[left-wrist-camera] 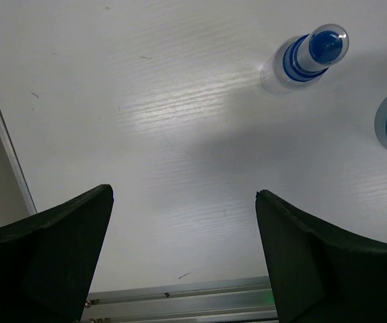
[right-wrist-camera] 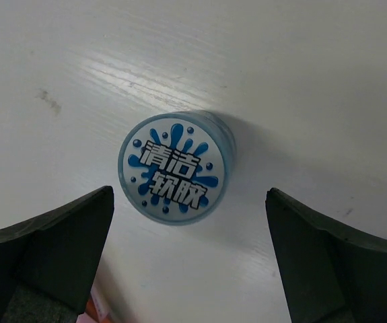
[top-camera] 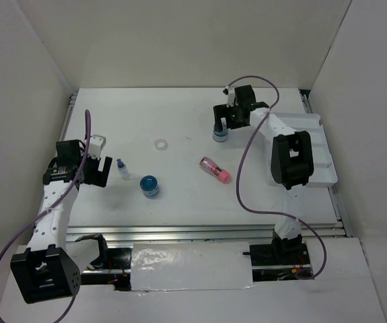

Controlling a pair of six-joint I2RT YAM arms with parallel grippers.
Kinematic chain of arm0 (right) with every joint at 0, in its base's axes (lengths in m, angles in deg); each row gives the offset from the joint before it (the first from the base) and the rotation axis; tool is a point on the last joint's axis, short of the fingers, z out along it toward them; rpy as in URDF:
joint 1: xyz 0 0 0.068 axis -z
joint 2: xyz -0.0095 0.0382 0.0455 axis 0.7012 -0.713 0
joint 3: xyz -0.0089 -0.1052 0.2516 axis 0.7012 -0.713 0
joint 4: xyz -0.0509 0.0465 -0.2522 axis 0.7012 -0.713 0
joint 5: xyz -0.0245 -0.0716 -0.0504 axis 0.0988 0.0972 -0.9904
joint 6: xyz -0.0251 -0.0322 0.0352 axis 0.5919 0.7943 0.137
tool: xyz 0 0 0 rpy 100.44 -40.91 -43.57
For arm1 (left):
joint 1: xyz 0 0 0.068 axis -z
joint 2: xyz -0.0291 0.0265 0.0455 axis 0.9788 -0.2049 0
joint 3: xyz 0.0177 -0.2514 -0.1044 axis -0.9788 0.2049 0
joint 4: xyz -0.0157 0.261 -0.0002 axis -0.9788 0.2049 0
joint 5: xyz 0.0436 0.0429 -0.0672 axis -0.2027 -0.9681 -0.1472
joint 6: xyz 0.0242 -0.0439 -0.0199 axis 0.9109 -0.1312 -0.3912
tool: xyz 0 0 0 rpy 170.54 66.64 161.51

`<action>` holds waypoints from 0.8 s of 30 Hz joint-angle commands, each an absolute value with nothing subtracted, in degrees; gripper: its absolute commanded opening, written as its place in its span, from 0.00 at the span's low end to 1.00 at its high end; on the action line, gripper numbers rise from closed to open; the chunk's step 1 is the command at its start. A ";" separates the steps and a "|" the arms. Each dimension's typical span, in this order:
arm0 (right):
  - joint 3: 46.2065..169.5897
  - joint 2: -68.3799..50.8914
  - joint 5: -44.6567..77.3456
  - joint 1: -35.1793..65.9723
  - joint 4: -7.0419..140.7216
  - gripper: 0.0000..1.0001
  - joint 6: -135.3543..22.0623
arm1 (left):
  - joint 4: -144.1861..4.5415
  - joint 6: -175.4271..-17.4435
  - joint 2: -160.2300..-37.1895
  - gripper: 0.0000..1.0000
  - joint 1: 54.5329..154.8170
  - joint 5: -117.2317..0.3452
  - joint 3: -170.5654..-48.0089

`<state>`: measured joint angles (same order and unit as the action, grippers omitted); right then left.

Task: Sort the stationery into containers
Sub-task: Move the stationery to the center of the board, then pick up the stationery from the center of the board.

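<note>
The right gripper (top-camera: pixel 222 124) is seen poised over a round blue pot (right-wrist-camera: pixel 176 168) at the far side of the table (top-camera: pixel 180 114). Its fingers (right-wrist-camera: pixel 52 249) are spread wide and nothing is held. In the wrist view the pot is framed in the gap between the two fingers, upright on its base with its printed lid facing up. It is touched by neither finger and sits a little nearer the left-hand one, just ahead of the tips.

The step in hand is judged to be the grasp of this pot. The gripper would best be shifted slightly so that the pot is centred, then lowered until the pads flank the side wall below the lid. The jaws should be closed evenly so that the pot is not nudged sideways or tipped. A straight lift is advised before the pot is carried to the white tray (top-camera: pixel 314 122), which lies behind the right fingers, beside that arm.

The left gripper (top-camera: pixel 101 167) is likewise shown parted and empty. The blue-capped bottle (left-wrist-camera: pixel 307 57) stands ahead of its fingers and off to one side, and the second blue pot (top-camera: pixel 149 185) lies beyond that. The pink tube (top-camera: pixel 215 169) and the ring (top-camera: pixel 160 144) are left on the table between the two grippers.
</note>
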<state>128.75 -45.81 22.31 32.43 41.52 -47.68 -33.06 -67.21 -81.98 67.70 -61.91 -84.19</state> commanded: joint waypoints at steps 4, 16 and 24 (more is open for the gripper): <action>135.00 -50.43 17.23 28.44 43.98 1.00 -48.34 | -32.56 -68.33 -81.66 0.99 66.49 -59.15 -85.72; 140.63 -54.49 10.47 26.16 40.72 0.97 -49.74 | -32.65 -68.51 -81.58 0.99 66.40 -59.67 -84.40; 143.80 -56.51 8.88 26.59 34.83 0.96 -49.39 | -33.09 -68.42 -81.66 0.99 66.31 -59.50 -83.70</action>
